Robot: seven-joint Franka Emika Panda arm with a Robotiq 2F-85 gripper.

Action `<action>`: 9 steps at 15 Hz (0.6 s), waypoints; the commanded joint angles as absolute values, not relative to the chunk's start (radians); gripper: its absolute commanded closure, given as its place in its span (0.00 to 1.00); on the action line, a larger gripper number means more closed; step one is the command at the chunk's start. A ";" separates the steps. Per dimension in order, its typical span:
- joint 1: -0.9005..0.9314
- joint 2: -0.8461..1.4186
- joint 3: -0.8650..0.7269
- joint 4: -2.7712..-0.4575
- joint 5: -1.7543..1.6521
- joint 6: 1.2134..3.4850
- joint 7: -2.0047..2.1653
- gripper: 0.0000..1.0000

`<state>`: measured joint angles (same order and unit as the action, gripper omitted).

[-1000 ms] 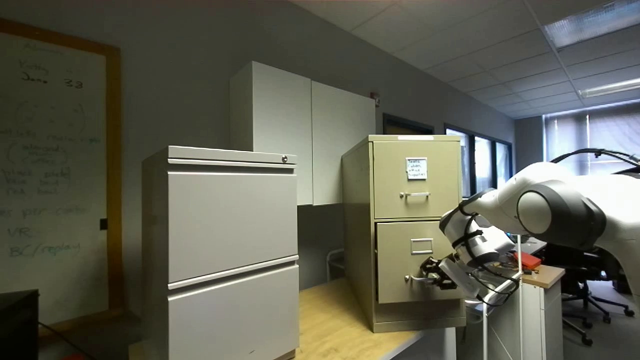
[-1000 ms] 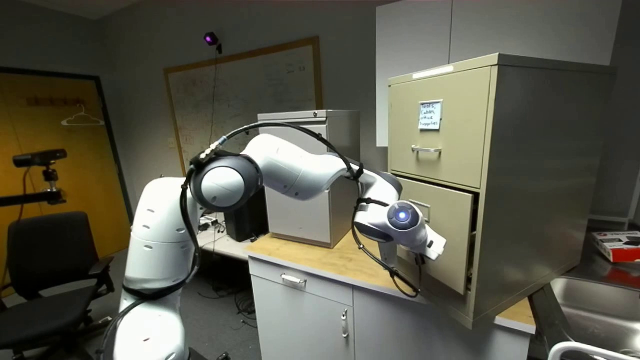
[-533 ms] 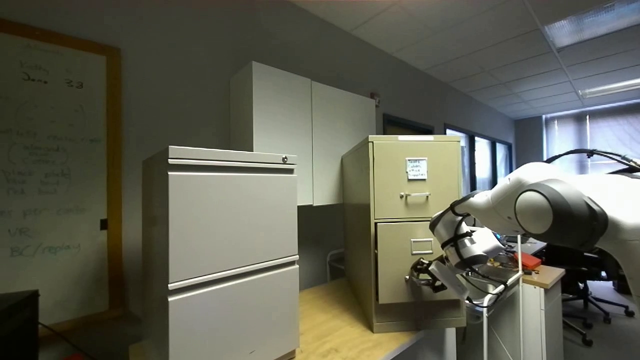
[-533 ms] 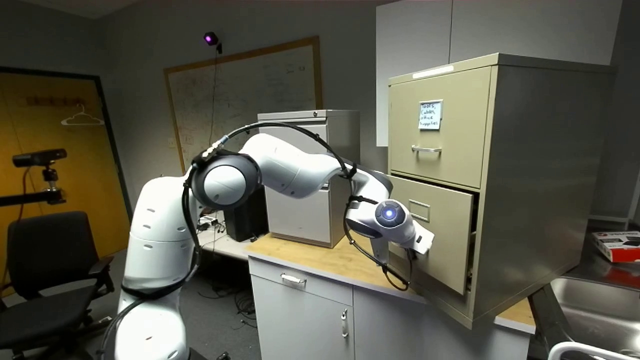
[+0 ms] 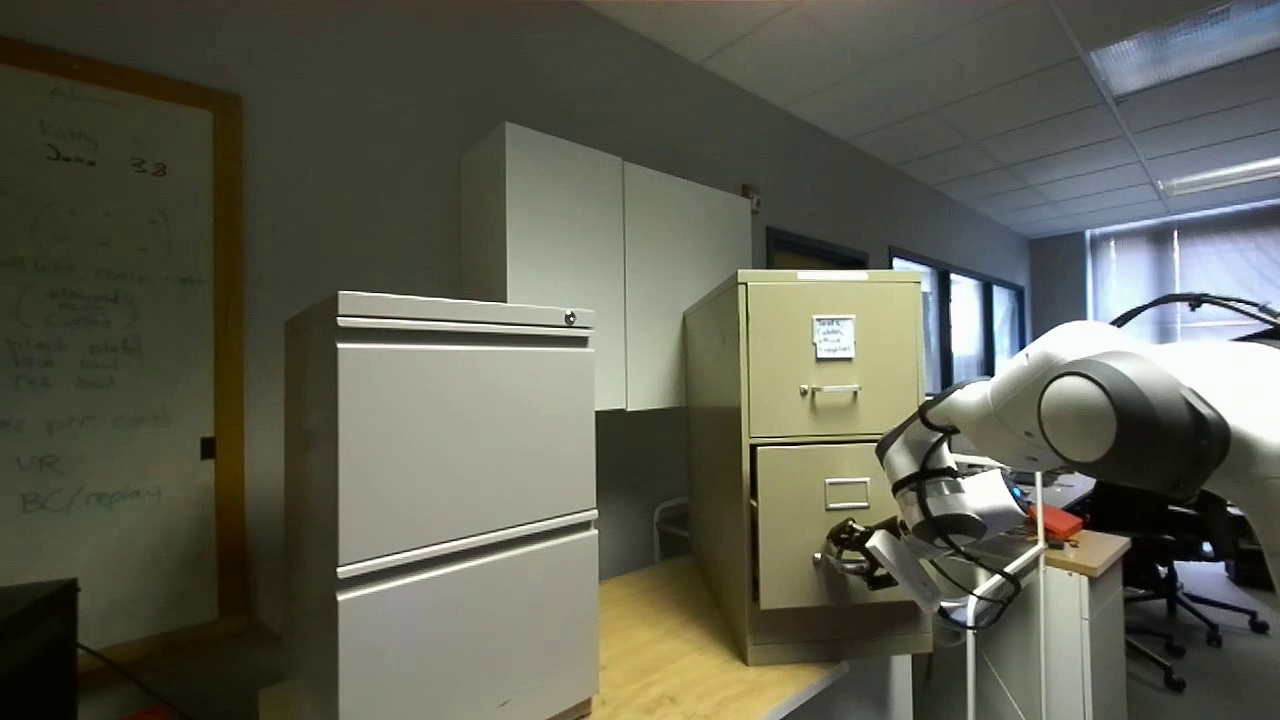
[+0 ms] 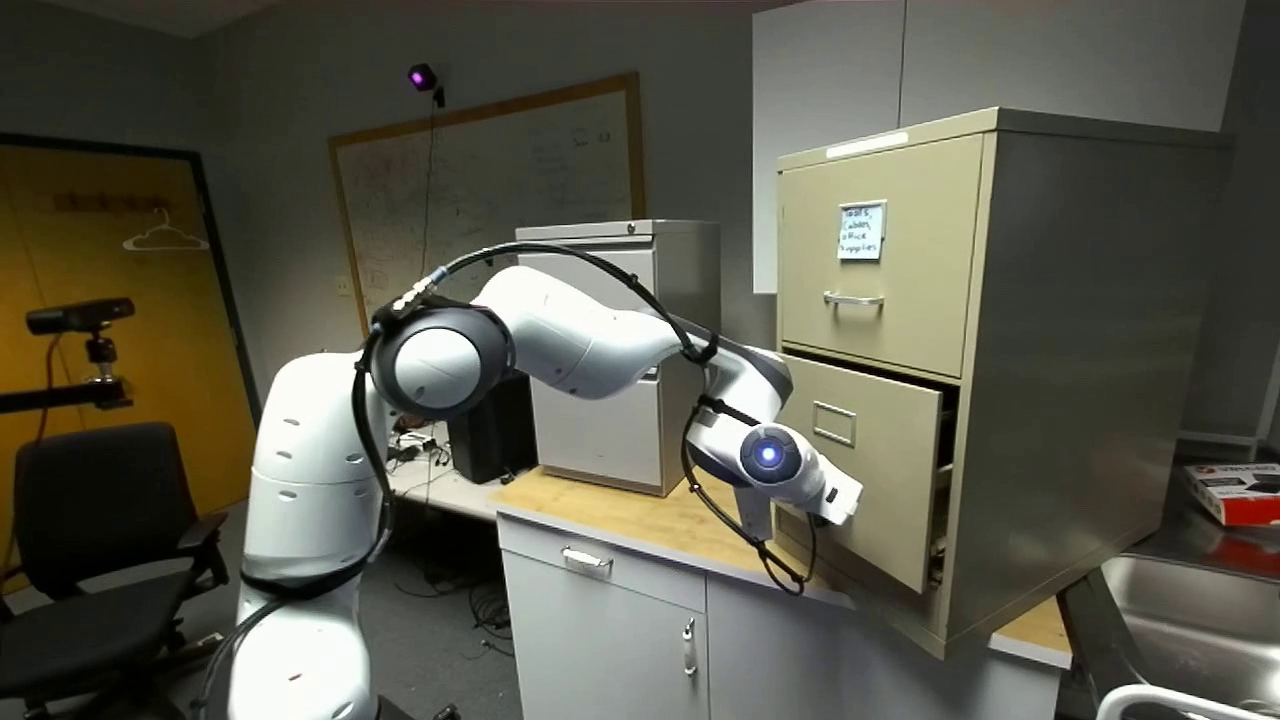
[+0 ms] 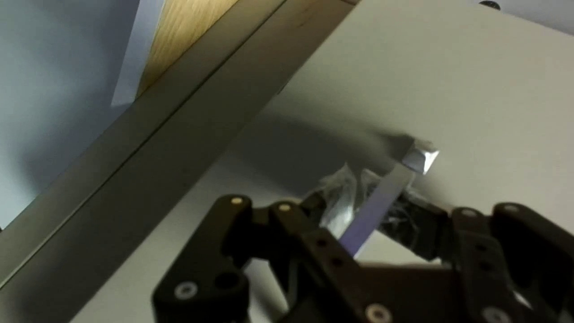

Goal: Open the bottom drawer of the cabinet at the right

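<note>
White arm (image 6: 590, 340) arches downward, gripper (image 7: 370, 213) pinching the handle (image 7: 380, 206) of the bottom drawer (image 6: 885, 455)

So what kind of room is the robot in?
Probably an office or lab: there's a beige filing cabinet with a label that seems to mention office supplies, a scribbled-on whiteboard, and a black chair.

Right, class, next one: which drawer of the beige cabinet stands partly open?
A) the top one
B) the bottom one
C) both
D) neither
B: in an exterior view the bottom drawer juts out from the beige cabinet, while the top drawer sits flush.
</note>
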<state>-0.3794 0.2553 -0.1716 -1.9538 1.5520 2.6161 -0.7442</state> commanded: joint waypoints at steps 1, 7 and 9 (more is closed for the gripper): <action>-0.399 0.130 -0.168 -2.176 1.553 2.476 -0.885 0.95; -0.393 0.011 -0.302 -2.359 1.479 2.218 -0.957 0.95; -0.400 -0.027 -0.337 -2.422 1.440 2.136 -0.981 0.95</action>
